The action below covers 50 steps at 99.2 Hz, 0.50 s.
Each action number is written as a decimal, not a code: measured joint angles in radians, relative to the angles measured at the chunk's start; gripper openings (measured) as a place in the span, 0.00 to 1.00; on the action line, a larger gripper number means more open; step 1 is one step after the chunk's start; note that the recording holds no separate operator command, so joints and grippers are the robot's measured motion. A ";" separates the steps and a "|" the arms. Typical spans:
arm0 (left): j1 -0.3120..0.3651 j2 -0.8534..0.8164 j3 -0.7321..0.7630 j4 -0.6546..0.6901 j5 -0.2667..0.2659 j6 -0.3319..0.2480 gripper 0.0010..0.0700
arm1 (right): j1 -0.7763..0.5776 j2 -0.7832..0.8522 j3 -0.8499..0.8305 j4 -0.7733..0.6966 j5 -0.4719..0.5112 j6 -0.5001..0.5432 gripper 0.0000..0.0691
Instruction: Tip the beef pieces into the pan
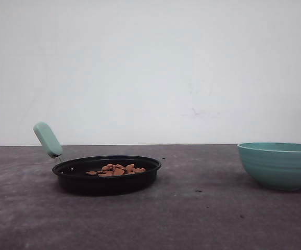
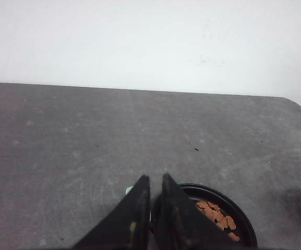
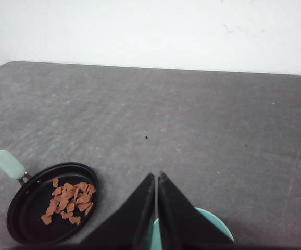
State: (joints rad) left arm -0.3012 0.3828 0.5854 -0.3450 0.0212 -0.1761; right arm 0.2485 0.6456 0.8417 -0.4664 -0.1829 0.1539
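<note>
Wrist views: both grippers [image 2: 155, 179] [image 3: 156, 176] closed, empty.

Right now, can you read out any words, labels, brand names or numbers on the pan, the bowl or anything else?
None: no text, label or number is legible on the pan, the beef pieces, the bowl, the table or the wall.

orange-brown beef pieces [image 1: 116, 170], black pan [image 1: 107, 181]
</note>
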 joint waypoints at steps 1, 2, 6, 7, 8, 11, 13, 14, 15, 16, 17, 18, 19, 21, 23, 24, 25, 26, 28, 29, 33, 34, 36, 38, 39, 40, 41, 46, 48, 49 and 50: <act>0.000 0.000 0.000 0.000 0.000 0.000 0.01 | 0.000 0.000 0.000 0.001 0.000 0.000 0.01; 0.000 0.000 0.000 0.000 0.000 0.000 0.01 | 0.000 0.000 0.000 0.003 0.000 0.000 0.01; 0.000 0.000 0.000 0.000 0.000 0.000 0.01 | 0.000 0.000 0.000 0.006 0.000 0.000 0.01; 0.000 0.000 0.000 0.000 0.000 0.000 0.01 | 0.000 0.000 0.000 0.007 0.000 0.000 0.01; 0.000 0.000 0.000 0.000 0.000 0.000 0.01 | 0.000 0.000 0.000 0.007 0.000 0.000 0.01; 0.000 0.000 0.000 0.000 0.000 0.000 0.01 | 0.000 0.000 0.000 0.007 0.000 0.000 0.01; 0.000 0.000 0.000 0.000 0.000 0.000 0.01 | 0.000 0.000 0.000 0.007 0.000 0.000 0.01; 0.000 0.000 0.000 0.000 0.000 0.000 0.01 | 0.000 0.000 0.000 0.007 0.000 0.000 0.01; 0.000 0.000 0.000 0.000 0.000 0.000 0.01 | 0.000 0.000 0.000 0.007 0.000 0.000 0.01; 0.000 0.000 0.000 0.000 0.000 0.000 0.01 | 0.000 0.000 0.000 0.007 0.000 0.000 0.01; 0.000 0.000 0.000 0.000 0.000 0.000 0.01 | 0.000 0.000 0.000 0.007 0.000 0.000 0.01; 0.000 0.000 0.000 0.000 0.000 0.000 0.01 | 0.000 0.000 0.000 0.007 0.000 0.000 0.01; 0.000 0.000 0.000 0.000 0.000 0.000 0.01 | 0.000 0.000 0.000 0.007 0.000 0.000 0.01; 0.000 0.000 0.000 0.000 0.000 0.000 0.01 | 0.000 0.000 0.000 0.007 0.000 0.000 0.01; 0.000 0.000 0.000 0.000 0.000 0.000 0.01 | 0.000 0.000 0.000 0.007 0.000 0.000 0.01; 0.000 0.000 0.000 0.000 0.000 0.000 0.01 | 0.000 0.000 0.000 0.007 0.000 0.000 0.01; 0.000 0.000 0.000 0.000 0.000 0.000 0.01 | 0.000 0.000 0.000 0.007 0.000 0.000 0.01; 0.000 0.000 0.000 0.000 0.000 0.000 0.01 | 0.000 0.000 0.000 0.007 0.000 0.000 0.01; 0.000 0.000 0.000 0.000 0.000 0.000 0.01 | 0.000 0.000 0.000 0.007 0.000 0.000 0.01; 0.000 0.000 0.000 0.000 0.000 0.000 0.01 | 0.000 0.000 0.000 0.007 0.000 0.000 0.01; 0.000 0.000 0.000 0.000 0.000 0.000 0.01 | 0.000 0.000 0.000 0.007 0.000 0.000 0.01; 0.000 0.000 0.000 0.000 0.000 0.000 0.01 | 0.000 0.000 0.000 0.007 0.000 0.000 0.01; 0.000 0.000 0.000 0.000 0.000 0.000 0.01 | 0.000 0.000 0.000 0.007 0.000 0.000 0.01; 0.000 0.000 0.000 0.000 0.000 0.000 0.01 | 0.000 0.000 0.000 0.007 0.000 0.000 0.01; 0.000 0.000 0.000 0.000 0.000 0.000 0.01 | 0.000 0.000 0.000 0.007 0.000 0.000 0.01; 0.000 0.000 0.000 0.000 0.000 0.000 0.01 | 0.000 0.000 0.000 0.007 0.000 0.000 0.01; 0.000 0.000 0.000 0.000 0.000 0.000 0.01 | 0.000 0.000 0.000 0.007 0.000 0.000 0.01; 0.000 0.000 0.000 0.000 0.000 0.000 0.01 | 0.000 0.000 0.000 0.007 0.000 0.000 0.01; 0.000 0.000 0.000 0.000 0.000 0.000 0.01 | 0.000 0.000 0.000 0.007 0.000 0.000 0.01; 0.000 0.000 0.000 0.000 0.000 0.000 0.01 | 0.000 0.000 0.000 0.007 0.000 0.000 0.01; 0.000 0.000 0.000 0.000 0.000 0.000 0.01 | 0.000 0.000 0.000 0.007 0.000 0.000 0.01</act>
State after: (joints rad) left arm -0.3012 0.3828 0.5854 -0.3450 0.0212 -0.1757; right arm 0.2485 0.6456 0.8417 -0.4595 -0.1829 0.1535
